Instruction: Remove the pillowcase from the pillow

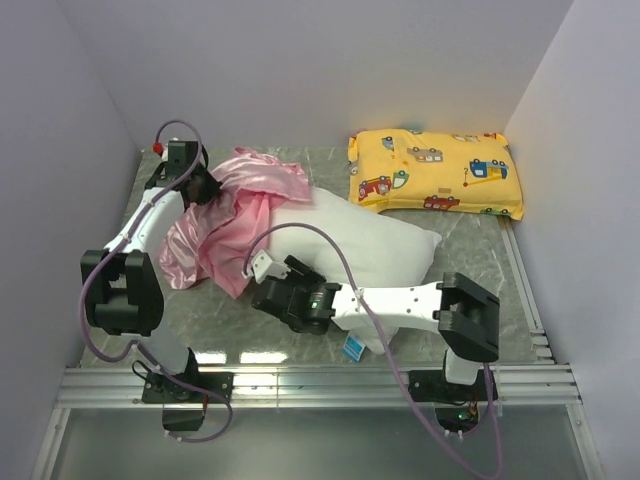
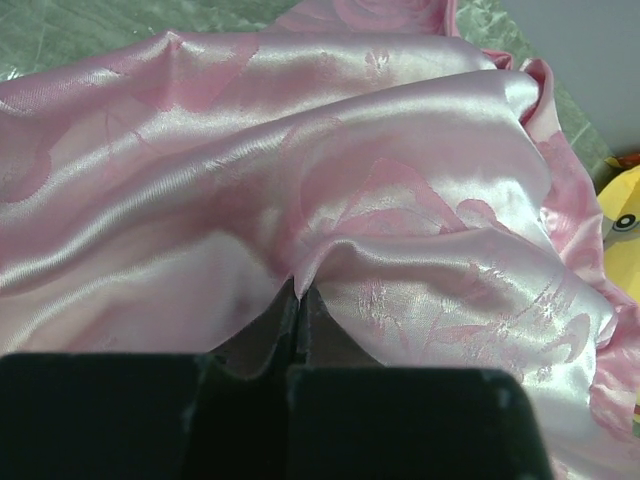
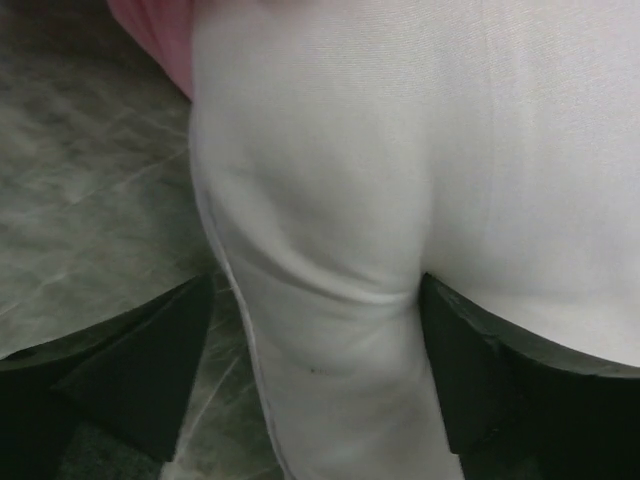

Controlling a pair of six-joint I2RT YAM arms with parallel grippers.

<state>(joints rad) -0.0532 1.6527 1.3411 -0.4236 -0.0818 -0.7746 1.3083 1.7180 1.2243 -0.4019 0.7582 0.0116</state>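
Only wrist views show left claw (image 2: 298, 296) pinching the pillowcase (image 2: 350, 150), right claw (image 3: 315, 305) clamping the pillow (image 3: 450, 150).

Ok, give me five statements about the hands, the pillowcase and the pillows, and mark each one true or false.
1. The left hand is shut on the pink pillowcase. True.
2. The yellow vehicle-print pillow lies at the far right corner of the table. True.
3. The right hand grips the yellow vehicle-print pillow. False: it pinches a fold of the white pillow.
4. The pink pillowcase covers the whole white pillow. False: most of the white pillow is bare, and the case is bunched at its left end.
5. A blue tag shows at the white pillow's near edge. True.
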